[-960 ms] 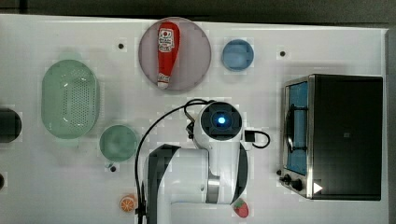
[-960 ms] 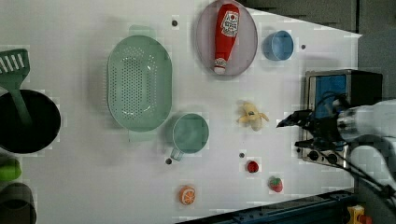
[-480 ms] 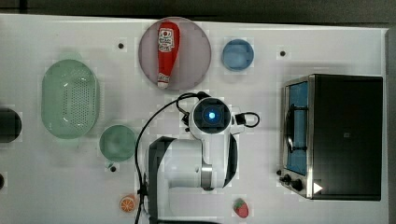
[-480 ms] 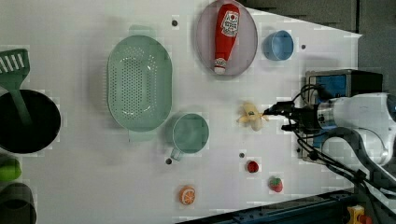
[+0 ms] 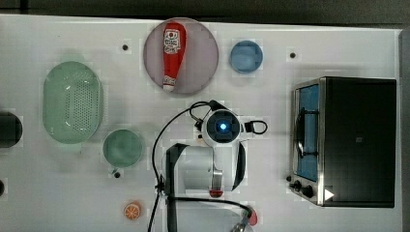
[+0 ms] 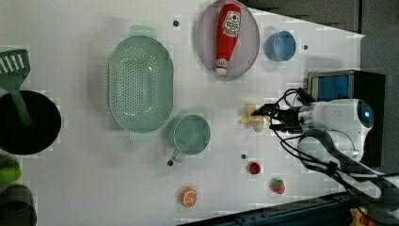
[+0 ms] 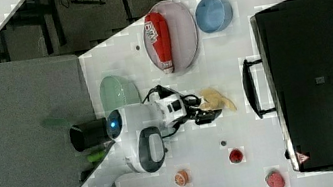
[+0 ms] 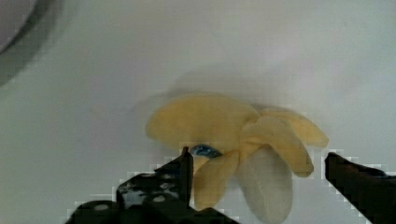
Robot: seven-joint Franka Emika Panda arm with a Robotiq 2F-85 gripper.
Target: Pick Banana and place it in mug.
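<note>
On the white worktop (image 6: 84, 183), the banana (image 8: 243, 154) lies between the spread, released jaws of the gripper (image 8: 257, 168), well apart from the mug (image 6: 192, 135).

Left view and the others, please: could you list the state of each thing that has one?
banana: peeled open, lying on the table, not gripped
gripper: open, fingers either side of the banana
mug: upright, empty
colander: upright, empty
blue cup: upright, empty
ketchup bottle: lying on the plate
</note>
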